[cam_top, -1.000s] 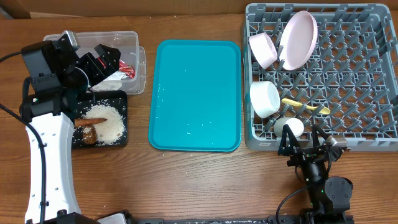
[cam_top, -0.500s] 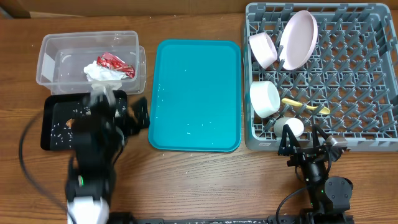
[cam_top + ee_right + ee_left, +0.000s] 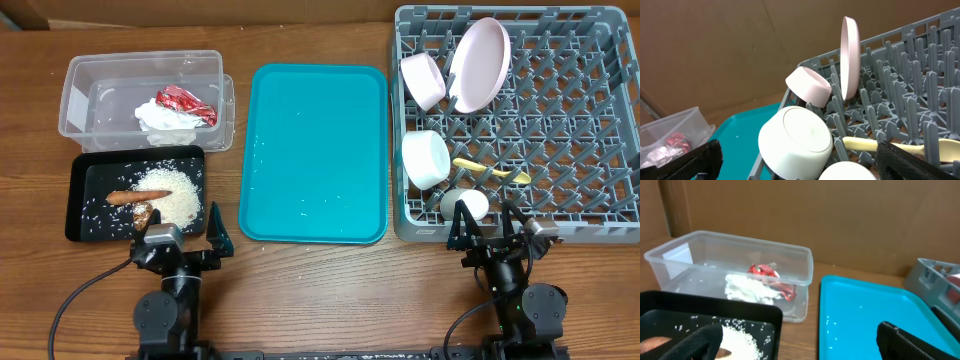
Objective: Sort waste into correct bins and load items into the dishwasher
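The clear tub (image 3: 76, 92) holds the red wrapper (image 3: 186, 102) and the white napkin (image 3: 164, 119). The black tray (image 3: 92, 183) holds rice (image 3: 172, 197), the carrot stick (image 3: 124, 197) and the brown lump (image 3: 146, 214). The grey rack (image 3: 580, 120) holds the plate (image 3: 478, 62), a pink bowl (image 3: 424, 80), a white bowl (image 3: 425, 158), the cup (image 3: 466, 205) and the yellow spoon (image 3: 492, 171). My left gripper (image 3: 181, 243) is open and empty in front of the black tray. My right gripper (image 3: 492, 232) is open and empty in front of the rack.
A large teal tray (image 3: 313, 150) lies between the bins and the rack, with a few rice grains on it. The left wrist view shows the tub (image 3: 670, 260), black tray (image 3: 715, 311) and teal tray (image 3: 865, 310). The right wrist view shows the rack (image 3: 920, 75).
My left arm has swung from over the tub and black tray down to the table's front edge, uncovering the bins. The right arm has not moved.
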Controlling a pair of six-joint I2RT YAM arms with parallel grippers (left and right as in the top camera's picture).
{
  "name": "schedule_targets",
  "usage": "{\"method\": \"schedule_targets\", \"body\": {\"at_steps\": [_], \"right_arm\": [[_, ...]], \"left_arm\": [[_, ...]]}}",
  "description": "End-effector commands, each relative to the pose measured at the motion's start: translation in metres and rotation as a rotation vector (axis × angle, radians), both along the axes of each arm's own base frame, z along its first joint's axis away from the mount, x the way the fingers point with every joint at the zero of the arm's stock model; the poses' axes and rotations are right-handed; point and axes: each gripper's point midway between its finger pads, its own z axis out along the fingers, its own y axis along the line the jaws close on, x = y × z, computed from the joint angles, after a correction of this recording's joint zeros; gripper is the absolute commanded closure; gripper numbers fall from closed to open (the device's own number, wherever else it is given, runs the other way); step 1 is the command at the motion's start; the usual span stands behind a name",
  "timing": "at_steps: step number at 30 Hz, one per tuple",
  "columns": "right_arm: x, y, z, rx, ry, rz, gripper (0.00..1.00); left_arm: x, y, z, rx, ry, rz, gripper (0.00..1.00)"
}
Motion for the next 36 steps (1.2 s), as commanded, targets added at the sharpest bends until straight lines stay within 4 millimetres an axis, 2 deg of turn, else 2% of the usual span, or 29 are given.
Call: {"method": "schedule_targets", "body": {"at_steps": [1, 4, 36], "right_arm": [[0.0001, 0.0002, -0.0022, 0.0, -0.002, -0.001, 0.0], [0.0001, 0.0002, -0.0021, 0.0, -0.002, -0.001, 0.0], [0.0001, 0.0002, -0.0022, 0.0, -0.002, -0.001, 0.0]], "left_arm": [[0.0, 0.007, -0.0203, 0.026, 0.038, 0.036, 0.0], [-0.0015, 0.0062, -0.0186, 0.103, 0.035, 0.027, 0.0], [-0.0014, 0.0067, -0.0192, 0.103, 0.038, 0.028, 0.0]]}}
